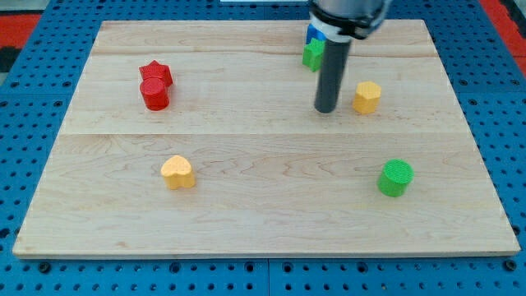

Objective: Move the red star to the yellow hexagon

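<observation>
The red star (155,72) lies at the view's upper left, touching a red cylinder (154,94) below it. My tip (326,110), holding nothing, rests just left of the yellow hexagon (367,97). The star should be approached from its left and pushed rightward, clear of the cylinder.

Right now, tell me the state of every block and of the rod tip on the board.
Red star: touching red cylinder, far from target.
Yellow hexagon: alone, right of my tip.
Yellow heart: alone.
Green cylinder: upright, alone.
Green block: partly hidden by rod.
Blue block: mostly hidden.
</observation>
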Controlling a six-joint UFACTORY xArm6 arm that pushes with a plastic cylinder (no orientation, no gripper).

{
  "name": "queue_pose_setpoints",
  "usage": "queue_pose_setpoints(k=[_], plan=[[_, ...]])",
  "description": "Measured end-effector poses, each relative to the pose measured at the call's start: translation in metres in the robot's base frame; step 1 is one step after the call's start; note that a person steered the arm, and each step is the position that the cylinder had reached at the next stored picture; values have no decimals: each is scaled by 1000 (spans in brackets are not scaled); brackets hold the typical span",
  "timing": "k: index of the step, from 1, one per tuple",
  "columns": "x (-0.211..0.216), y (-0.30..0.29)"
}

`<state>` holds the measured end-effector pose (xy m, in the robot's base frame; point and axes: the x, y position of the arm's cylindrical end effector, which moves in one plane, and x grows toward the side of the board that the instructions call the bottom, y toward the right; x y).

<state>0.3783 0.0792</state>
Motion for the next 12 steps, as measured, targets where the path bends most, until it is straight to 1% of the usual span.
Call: queue_pose_setpoints(k=[1,2,3,4,5,6,7,8,9,10,11,12], plan=[[-69,-4],[-97,-55],[-110,-129],[-99,-207],[-88,-263],[-70,-280],[-37,-279],[-11,-262],[-15,-241],[-47,-242],[-56,-219],[-45,-213]])
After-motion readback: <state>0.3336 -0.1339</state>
